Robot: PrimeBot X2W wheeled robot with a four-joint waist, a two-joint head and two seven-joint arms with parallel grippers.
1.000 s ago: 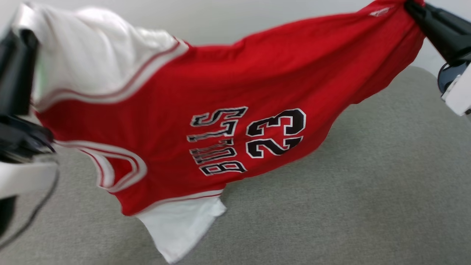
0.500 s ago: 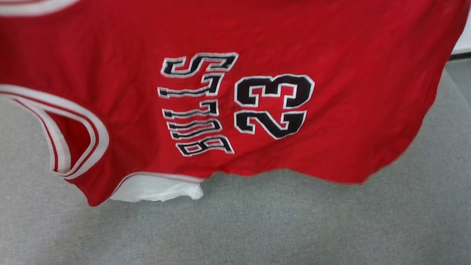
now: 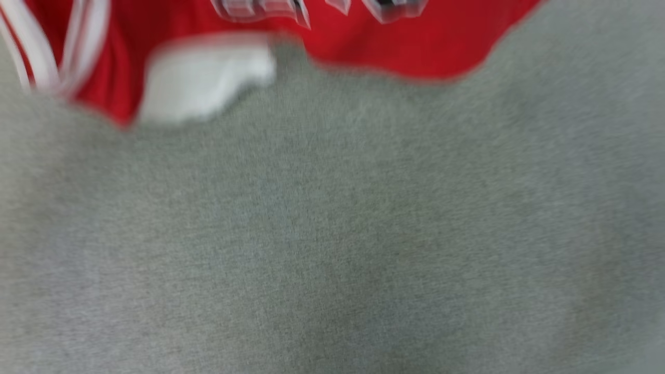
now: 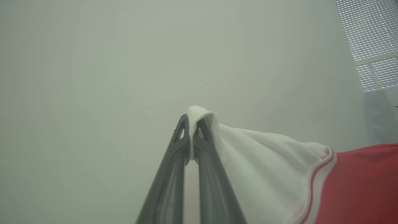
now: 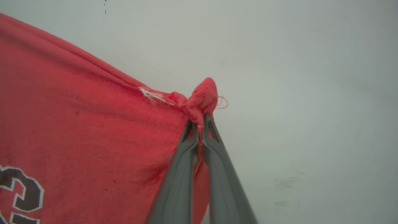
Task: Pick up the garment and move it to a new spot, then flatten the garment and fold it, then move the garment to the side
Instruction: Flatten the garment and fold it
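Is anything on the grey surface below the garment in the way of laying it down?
Nothing visible. The grey surface under the hanging garment shows no objects, though the head view is blurred. The left gripper pinches its white sleeve, the right gripper a red corner.

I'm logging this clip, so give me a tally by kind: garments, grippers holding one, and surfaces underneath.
Red jersey: 1
Grippers shut on it: 2, the left gripper on its white cloth and the right gripper on its red cloth
Grey fabric surface: 1
Total: 4
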